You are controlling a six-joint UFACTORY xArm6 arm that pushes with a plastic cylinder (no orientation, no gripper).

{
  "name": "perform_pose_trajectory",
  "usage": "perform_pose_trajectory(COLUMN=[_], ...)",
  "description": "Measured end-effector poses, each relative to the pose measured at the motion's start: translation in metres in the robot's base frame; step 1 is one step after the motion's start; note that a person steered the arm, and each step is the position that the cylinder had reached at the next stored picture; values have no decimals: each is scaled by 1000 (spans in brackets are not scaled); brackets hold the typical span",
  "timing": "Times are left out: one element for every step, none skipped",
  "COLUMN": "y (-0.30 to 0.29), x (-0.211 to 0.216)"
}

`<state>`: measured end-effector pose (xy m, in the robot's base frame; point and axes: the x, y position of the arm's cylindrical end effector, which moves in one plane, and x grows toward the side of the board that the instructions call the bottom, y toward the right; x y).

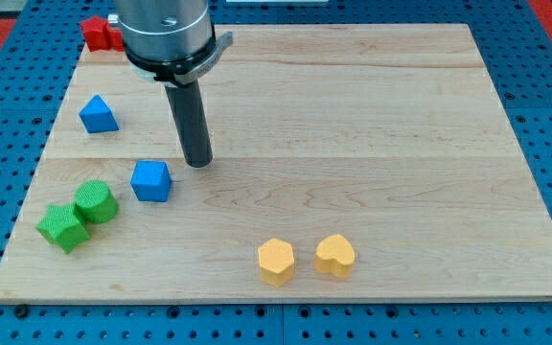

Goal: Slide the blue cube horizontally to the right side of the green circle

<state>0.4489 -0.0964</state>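
The blue cube (150,180) sits on the wooden board at the view's left, just up and right of the green circle (95,202). My tip (197,164) rests on the board a short way to the right of the blue cube and slightly above it, not touching it. The rod rises from there to the grey arm housing at the view's top.
A green star block (63,227) touches the green circle at its lower left. A blue triangle-like block (98,114) lies at the upper left. A red block (97,32) sits at the top left corner, partly behind the arm. Two yellow blocks (276,261) (334,256) lie near the bottom edge.
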Motion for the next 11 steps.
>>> perform_pose_trajectory(y=[-43, -90, -108, -61, -23, -21, -19, 7, 38, 40, 38], x=[0, 0, 19, 34, 34, 22, 3, 0, 9, 35, 49])
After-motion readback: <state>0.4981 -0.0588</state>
